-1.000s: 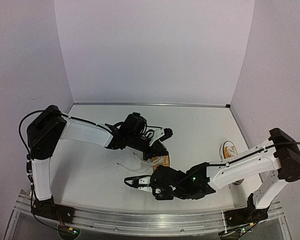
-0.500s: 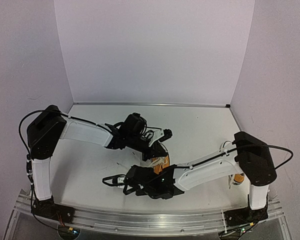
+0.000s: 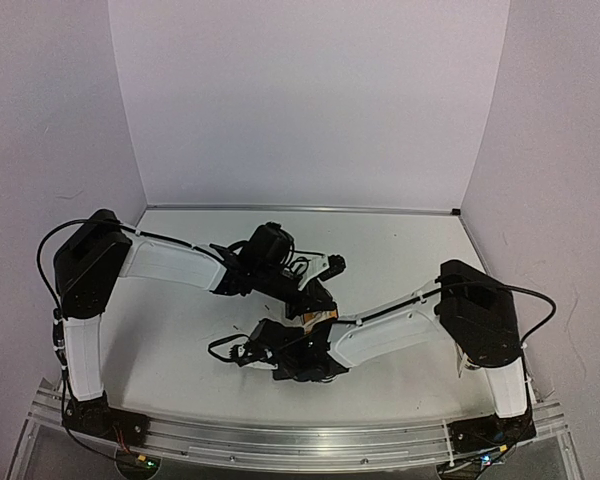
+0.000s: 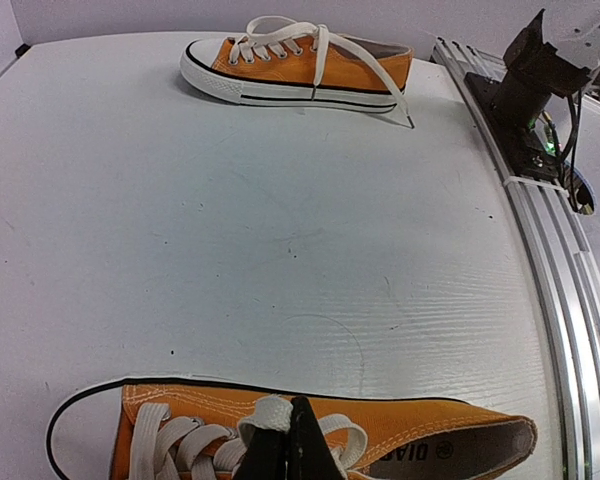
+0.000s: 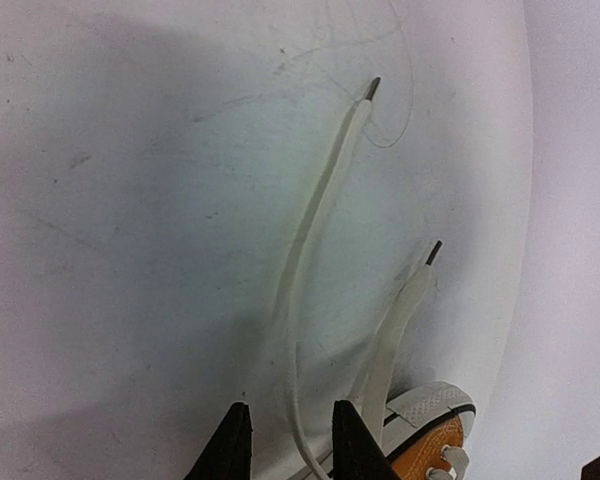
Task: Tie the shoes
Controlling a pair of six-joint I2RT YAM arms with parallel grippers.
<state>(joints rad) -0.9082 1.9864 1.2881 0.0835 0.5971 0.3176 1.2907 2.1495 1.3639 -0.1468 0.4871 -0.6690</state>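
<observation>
One orange shoe (image 4: pixel 450 440) lies under my left gripper (image 4: pixel 286 440), which is shut on a loop of its white lace (image 4: pixel 265 412). In the top view this shoe (image 3: pixel 325 318) shows only as a small orange patch between the arms. The second orange shoe (image 4: pixel 300 65) lies on its own at the far side of the left wrist view; in the top view my right arm hides it. My right gripper (image 5: pixel 290 450) is open just above the table, left of the first shoe's toe cap (image 5: pixel 430 415). One loose lace (image 5: pixel 320 230) runs between its fingers, and the other lace (image 5: pixel 400 320) lies beside it.
My right arm (image 3: pixel 400 325) stretches leftward across the front of the table, with its gripper (image 3: pixel 238 352) at the front centre-left. My left gripper (image 3: pixel 315 300) sits just behind it. The metal rail (image 4: pixel 550 250) and the right arm's base (image 4: pixel 530 85) edge the table.
My right arm has swung left across the table, carrying its open gripper from the centre to the loose lace ends. My left gripper has held its place on the lace loop.
</observation>
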